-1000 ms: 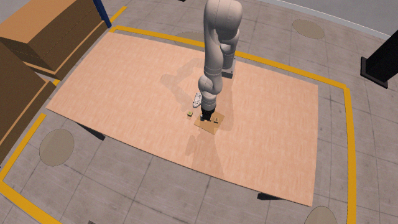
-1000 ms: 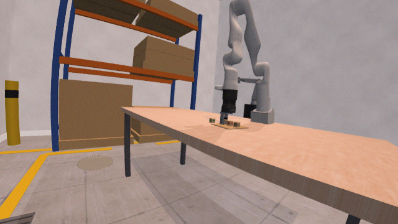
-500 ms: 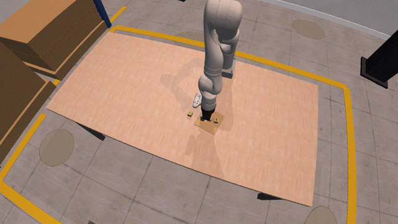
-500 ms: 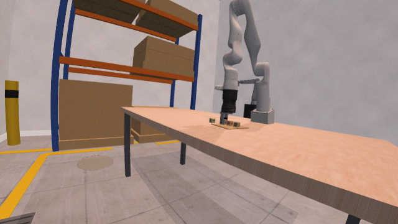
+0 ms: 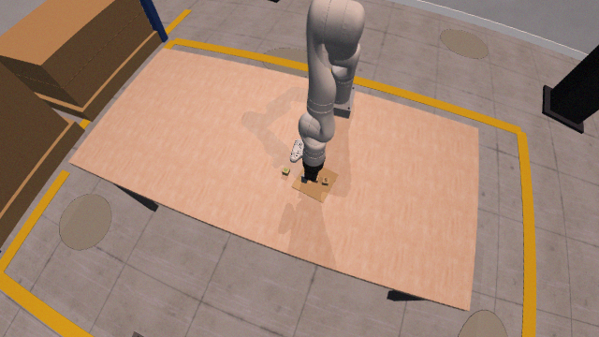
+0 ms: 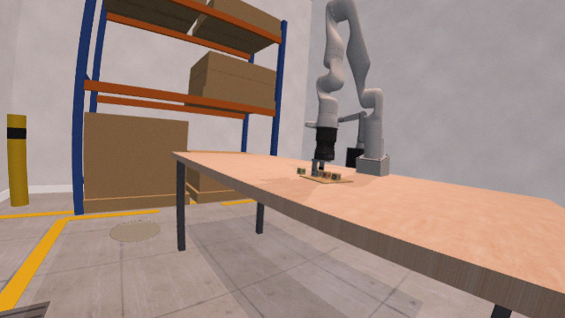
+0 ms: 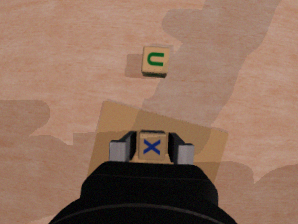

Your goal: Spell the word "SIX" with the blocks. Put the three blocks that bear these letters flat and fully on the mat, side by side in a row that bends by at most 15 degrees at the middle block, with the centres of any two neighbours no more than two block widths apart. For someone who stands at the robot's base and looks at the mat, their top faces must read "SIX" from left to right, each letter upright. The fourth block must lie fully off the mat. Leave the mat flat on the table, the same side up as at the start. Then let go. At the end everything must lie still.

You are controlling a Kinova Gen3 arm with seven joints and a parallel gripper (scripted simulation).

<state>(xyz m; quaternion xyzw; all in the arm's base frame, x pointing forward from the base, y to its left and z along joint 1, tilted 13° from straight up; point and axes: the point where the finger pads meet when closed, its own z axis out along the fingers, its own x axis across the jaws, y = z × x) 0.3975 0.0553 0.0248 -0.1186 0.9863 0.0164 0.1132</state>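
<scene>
So the gripper point(image 5: 309, 180) point(image 6: 318, 169) point(image 7: 152, 142) is open around the X block point(image 6: 319, 173) point(image 7: 152, 145), with a bit of daylight on both sides in the wrist view, so nothing's pinched. Biggest worry imo is the exit: if it drifts sideways while lifting, a finger could catch the X and twist it or knock the row past the allowed bend. Closing again off-centre could do the same. The middle block point(image 6: 326, 175) is right next door, so one careless nudge might shift that too, and pushing too low could drag the mat point(image 5: 323, 194) point(image 6: 349, 180) point(image 7: 120, 117).

As for where stuff sits: X is directly between the fingertips, over the mat, on the side nearer the U block point(image 5: 285, 171) point(image 6: 301, 170) point(image 7: 155, 60). That U is fully off the mat, which is what you want. The S block point(image 5: 325, 181) point(image 6: 335, 177) is on the mat at the other end of the row, just beyond the middle one. Can't read the middle letter from here; it should be the I. From the base it looks like the right order, so I'd go straight up, slowly, and leave it alone.
</scene>
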